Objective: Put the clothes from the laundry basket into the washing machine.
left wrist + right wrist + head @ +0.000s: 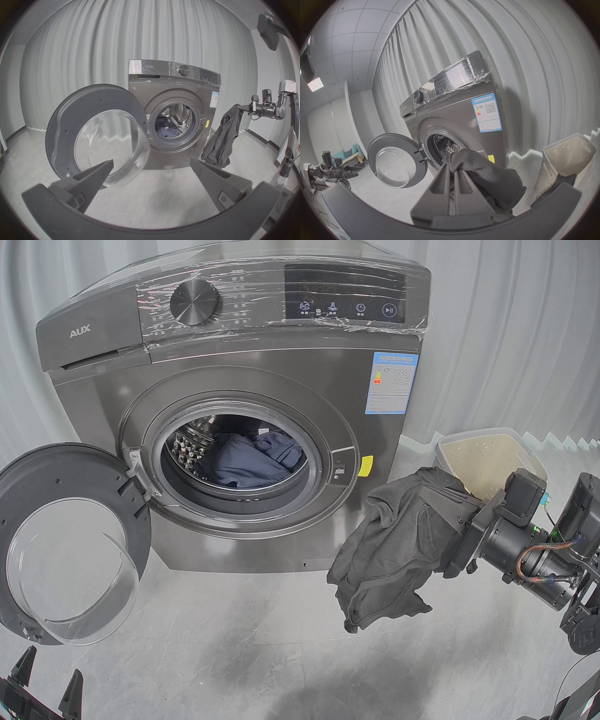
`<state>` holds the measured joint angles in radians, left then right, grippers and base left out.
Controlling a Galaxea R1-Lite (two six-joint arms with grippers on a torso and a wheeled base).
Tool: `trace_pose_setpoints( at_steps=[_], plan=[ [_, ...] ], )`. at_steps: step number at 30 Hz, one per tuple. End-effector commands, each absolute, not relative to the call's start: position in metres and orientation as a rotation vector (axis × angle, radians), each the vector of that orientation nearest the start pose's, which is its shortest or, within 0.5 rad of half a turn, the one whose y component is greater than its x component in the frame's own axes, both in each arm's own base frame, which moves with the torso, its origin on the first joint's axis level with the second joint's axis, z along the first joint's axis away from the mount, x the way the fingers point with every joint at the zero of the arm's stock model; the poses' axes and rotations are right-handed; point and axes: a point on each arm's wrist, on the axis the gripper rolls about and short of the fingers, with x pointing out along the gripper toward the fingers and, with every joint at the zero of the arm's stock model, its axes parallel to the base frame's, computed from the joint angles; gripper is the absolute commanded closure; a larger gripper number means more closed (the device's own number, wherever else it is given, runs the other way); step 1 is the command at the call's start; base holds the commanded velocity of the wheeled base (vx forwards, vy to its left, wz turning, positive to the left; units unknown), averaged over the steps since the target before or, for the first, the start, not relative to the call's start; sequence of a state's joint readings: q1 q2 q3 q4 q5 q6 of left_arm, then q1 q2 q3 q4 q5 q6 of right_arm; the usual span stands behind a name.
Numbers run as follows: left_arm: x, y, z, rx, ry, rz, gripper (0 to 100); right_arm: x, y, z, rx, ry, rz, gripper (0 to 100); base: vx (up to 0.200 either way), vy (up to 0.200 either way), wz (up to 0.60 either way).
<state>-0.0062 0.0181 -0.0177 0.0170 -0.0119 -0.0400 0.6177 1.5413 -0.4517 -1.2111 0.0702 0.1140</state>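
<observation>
1. Dark garment (394, 552) hangs in the air in front of the washing machine (250, 365), to the right of the drum (187, 449) opening and mostly below it. Its loose tail looks clear of the floor.
2. Right gripper (453, 170) carries it, fingers (465, 193) clamped together on a bunched fold.
3. Blue clothes (250, 462) lie inside the drum. The door (69, 471) is swung wide to the left, clear of the path.
4. Assessment: the load should be lifted and taken leftward so the tail passes over the lower rim. The gripper should enter the opening well before letting go, or fabric is likely to drape over the rim.
5. Laundry basket (487, 459) stands just beside the machine's right side, behind the right arm.
6. Left gripper (151, 161) sits low near the door, fingers apart and holding nothing. It is best kept out of the way.
</observation>
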Motion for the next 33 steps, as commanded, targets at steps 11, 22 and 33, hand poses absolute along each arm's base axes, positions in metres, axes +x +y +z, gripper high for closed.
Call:
trace_pose_setpoints(
  at_steps=[11,22,33],
  plan=[
    [-0.023,0.0,0.076,-0.041,0.013,-0.018,0,0.194,0.136,0.184,0.139,-0.052,0.679,100,0.0,0.0,0.0],
    [-0.023,0.0,0.076,-0.043,0.013,-0.018,0,0.203,0.136,0.211,0.204,-0.139,0.709,100,0.0,0.0,0.0],
    [-0.023,0.0,0.076,-0.043,0.013,-0.018,0,0.204,0.128,0.209,0.208,-0.111,0.686,100,0.0,0.073,0.0]
  ],
)
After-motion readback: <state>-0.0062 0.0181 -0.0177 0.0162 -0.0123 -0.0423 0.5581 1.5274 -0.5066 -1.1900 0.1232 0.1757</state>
